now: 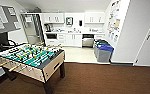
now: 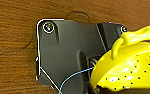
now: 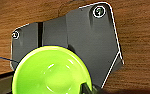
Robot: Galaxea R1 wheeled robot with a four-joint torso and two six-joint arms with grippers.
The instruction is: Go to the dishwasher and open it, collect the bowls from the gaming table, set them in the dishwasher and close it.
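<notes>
While brown floor [image 3: 141,50] passes beneath, right gripper [image 3: 87,88] pinches green bowl [image 3: 51,72]; left gripper's state unclear, yellow perforated bowl [image 2: 131,67] against it.

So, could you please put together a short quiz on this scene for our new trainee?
1. Multiple choice: what colour is the bowl in the right wrist view? A) red B) bright green C) white
2. True or false: the table-football table stands on the pale kitchenette floor.
3. Fill in: the lid of the nearest bin by the kitchenette is ___.

Key: 1) B. 2) False; it stands on the brown floor. 3) Blue.
</notes>
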